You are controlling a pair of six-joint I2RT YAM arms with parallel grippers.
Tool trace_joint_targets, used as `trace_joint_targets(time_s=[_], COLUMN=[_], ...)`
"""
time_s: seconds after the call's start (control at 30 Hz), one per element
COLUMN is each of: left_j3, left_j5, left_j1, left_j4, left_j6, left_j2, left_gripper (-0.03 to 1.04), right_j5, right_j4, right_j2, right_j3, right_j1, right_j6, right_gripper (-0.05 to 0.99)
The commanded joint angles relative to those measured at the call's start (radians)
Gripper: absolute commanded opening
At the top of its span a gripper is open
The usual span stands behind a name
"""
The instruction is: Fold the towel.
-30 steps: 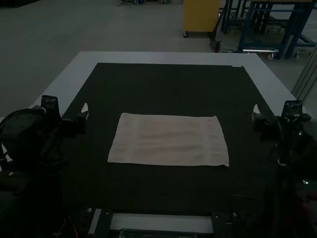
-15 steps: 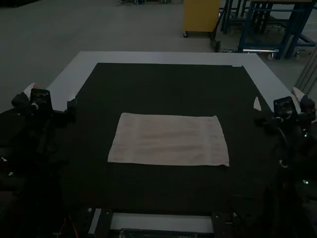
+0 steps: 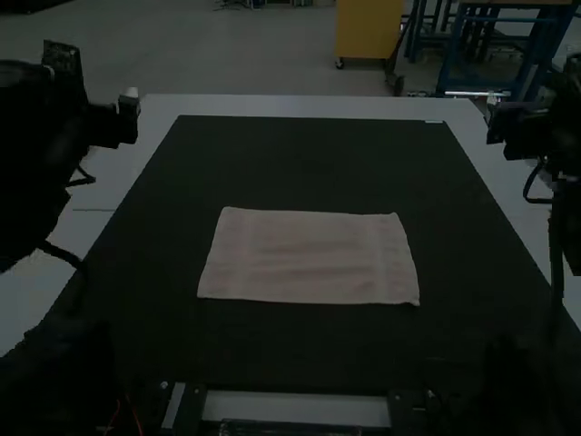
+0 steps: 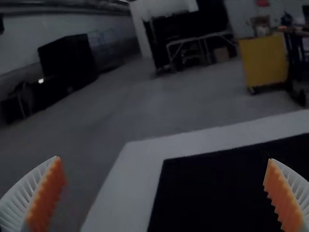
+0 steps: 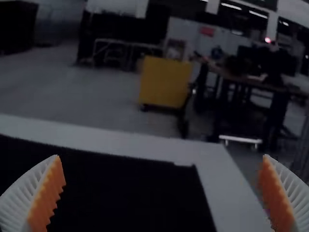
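We log left claw (image 4: 163,159) and right claw (image 5: 161,155) with fingers wide apart, empty. Inward of both and back toward the robot lies the towel (image 3: 309,257), flat, long axis left-right; we cannot tell which claw is nearer.

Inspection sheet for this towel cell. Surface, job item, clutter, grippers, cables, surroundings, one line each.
Surface: pale table topped with a large black mat.
Job item: pale pink rectangular cloth towel flat on the mat, slightly rippled; layer count cannot be told.
Clutter: nothing seen around the towel; small white strip at the mat's far edge.
Grippers: left and right both open, holding nothing, away from the towel.
Cables: black cables looping off the left arm and right arm; none over the towel.
Surroundings: dark brackets at the table's near edge.
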Motion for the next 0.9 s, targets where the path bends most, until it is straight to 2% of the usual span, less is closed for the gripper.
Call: trace_joint_targets(time_s=[0.0,0.13,0.2,0.27,0.33,0.47,0.57,0.67,0.77,0.87], left_j3=[0.104,0.131,0.111,0.088,0.055,0.001,-0.034,-0.061,-0.07,-0.065], left_j5=[0.035,0.091,0.213,0.282,0.328,0.384,0.399,0.437,0.451,0.457], left_j1=[0.039,0.063,0.059,0.048,0.036,0.026,0.029,0.045,0.062,0.06], left_j4=[-0.035,-0.07,-0.084,-0.107,-0.1,-0.088,-0.058,-0.021,0.021,0.051], left_j6=[-0.079,-0.099,-0.097,-0.094,-0.103,-0.128,-0.136,-0.143,-0.146,-0.146], left_j2=[0.228,0.43,0.479,0.487,0.482,0.498,0.541,0.61,0.677,0.734], left_gripper=[0.96,0.97,0.97,0.96,0.96,0.96,0.96,0.96,0.96,0.96], right_j5=[-0.031,-0.03,-0.04,-0.086,-0.091,-0.093,-0.148,-0.165,-0.155,-0.134], right_j4=[-0.044,-0.121,-0.151,-0.173,-0.168,-0.139,-0.124,-0.127,-0.111,-0.055], right_j2=[0.222,0.478,0.573,0.617,0.627,0.62,0.631,0.666,0.691,0.722], right_j3=[0.101,0.142,0.145,0.141,0.113,0.07,0.049,0.038,0.015,-0.002], right_j1=[0.0,0.004,0.006,0.004,0.006,0.007,0.023,0.06,0.118,0.175], right_j6=[0.162,0.193,0.191,0.191,0.174,0.154,0.136,0.133,0.125,0.128], right_gripper=[0.91,0.91,0.91,0.91,0.91,0.91,0.91,0.91,0.91,0.9])
